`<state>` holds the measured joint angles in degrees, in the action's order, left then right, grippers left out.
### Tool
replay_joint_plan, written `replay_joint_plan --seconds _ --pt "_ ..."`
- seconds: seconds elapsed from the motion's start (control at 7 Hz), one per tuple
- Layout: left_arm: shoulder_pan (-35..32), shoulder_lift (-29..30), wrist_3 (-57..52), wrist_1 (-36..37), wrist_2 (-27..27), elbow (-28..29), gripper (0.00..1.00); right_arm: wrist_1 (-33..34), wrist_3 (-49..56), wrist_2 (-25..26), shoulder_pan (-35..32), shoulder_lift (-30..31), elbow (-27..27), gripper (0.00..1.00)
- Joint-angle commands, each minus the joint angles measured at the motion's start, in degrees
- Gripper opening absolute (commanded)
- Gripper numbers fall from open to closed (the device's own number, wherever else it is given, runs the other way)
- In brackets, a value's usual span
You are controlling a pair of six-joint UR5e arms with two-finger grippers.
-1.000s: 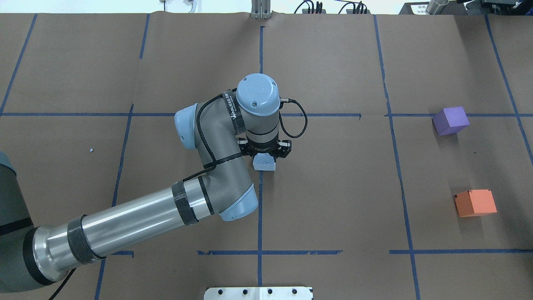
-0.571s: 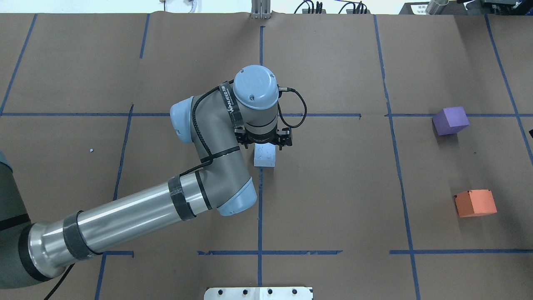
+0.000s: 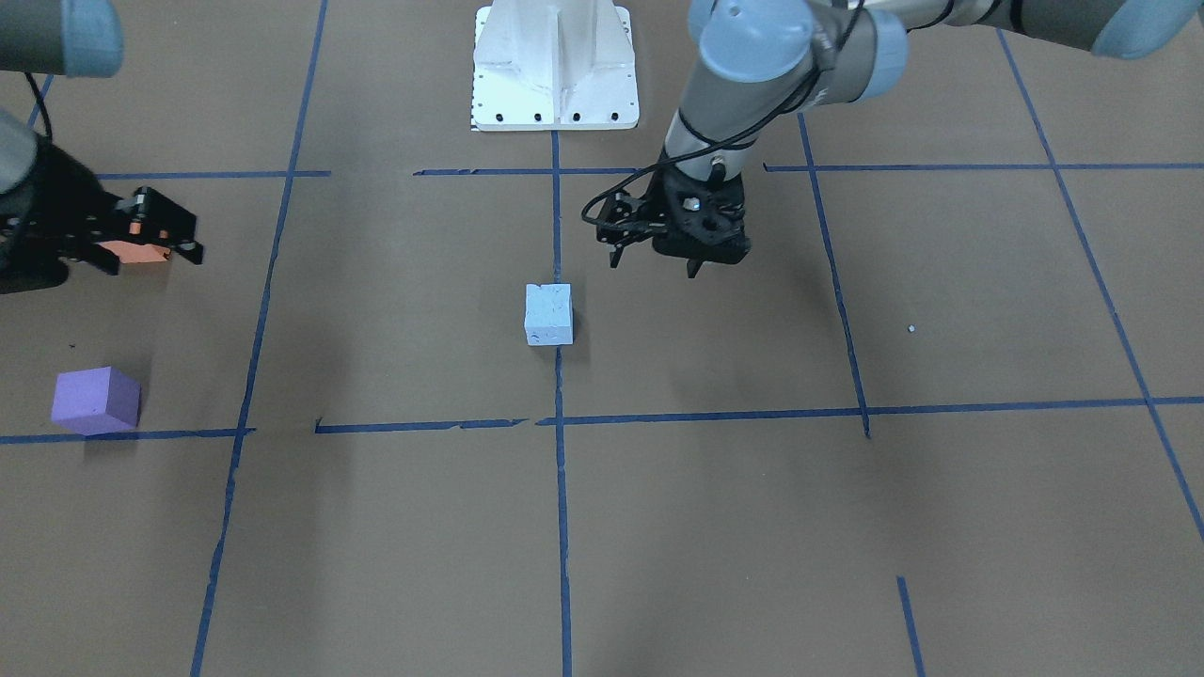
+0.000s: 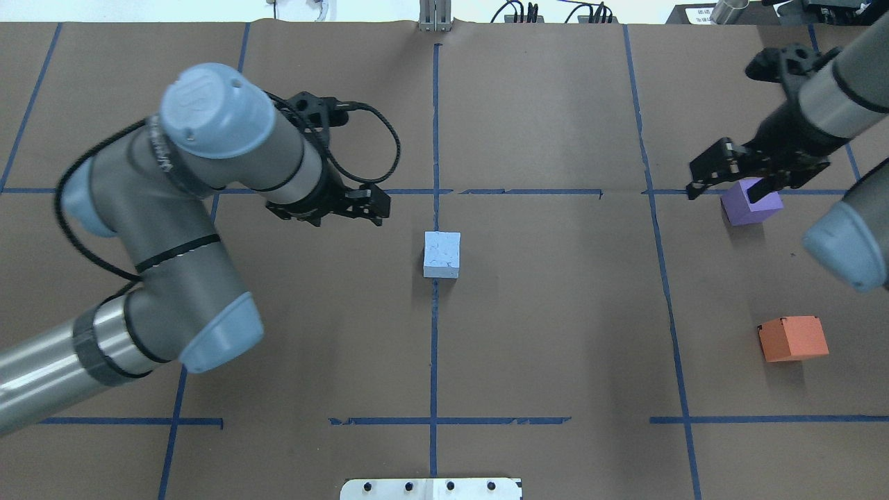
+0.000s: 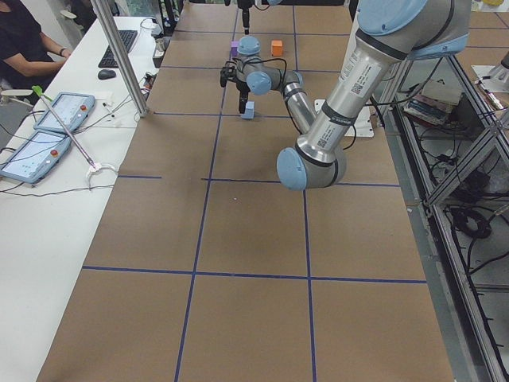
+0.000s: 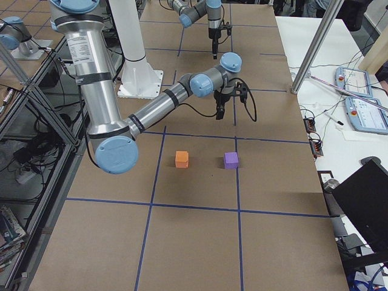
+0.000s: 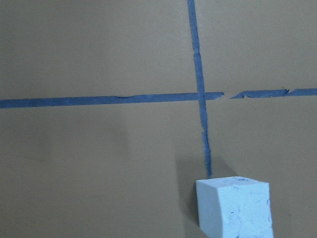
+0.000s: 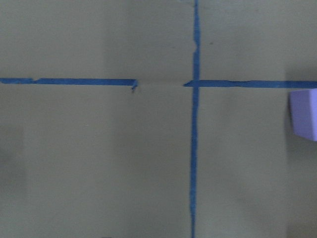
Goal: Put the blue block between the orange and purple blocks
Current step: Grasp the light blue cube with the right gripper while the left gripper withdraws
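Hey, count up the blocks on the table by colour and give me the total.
blue block: 1
purple block: 1
orange block: 1
Total: 3 blocks

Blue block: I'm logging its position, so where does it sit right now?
In the overhead view the pale blue block sits mid-table on the central blue tape line, just right of the left hand.
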<state>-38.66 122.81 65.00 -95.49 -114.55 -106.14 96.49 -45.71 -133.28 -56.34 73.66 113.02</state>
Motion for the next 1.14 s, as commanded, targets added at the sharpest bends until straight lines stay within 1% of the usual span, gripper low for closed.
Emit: replay_joint_plan --seconds 0.0,0.14,0.29,0.43,0.57,0.71,1.0 --pt "-3.79 -13.75 -7.10 0.56 -2.61 -12.19 1.00 0.01 -17.41 15.41 16.00 -11.90 -2.08 1.00" --pt "-5.10 -22.79 -11.95 0.56 -2.79 -18.60 1.00 -0.08 -21.31 21.68 21.04 -18.22 -7.33 1.00" --pt "-5.63 -27.92 -13.04 0.56 -2.87 -22.32 1.00 -0.08 -21.87 23.31 23.09 -23.16 -13.12 1.00" --pt "-5.81 -28.84 -13.05 0.56 -2.88 -22.79 1.00 -6.00 -22.22 25.41 24.77 -24.69 -18.40 1.00" --pt "-5.82 -28.94 -13.05 0.56 -2.88 -22.79 1.00 -15.54 -26.31 28.13 26.09 -24.96 -24.81 0.99" --pt "-5.82 -28.94 -13.05 0.56 -2.79 -22.79 1.00 -18.77 -27.66 28.60 26.36 -25.58 -27.39 0.99" --pt "-5.82 -28.94 -12.97 0.56 -2.79 -22.71 1.00 -18.97 -27.85 28.60 26.45 -26.37 -27.77 0.99"
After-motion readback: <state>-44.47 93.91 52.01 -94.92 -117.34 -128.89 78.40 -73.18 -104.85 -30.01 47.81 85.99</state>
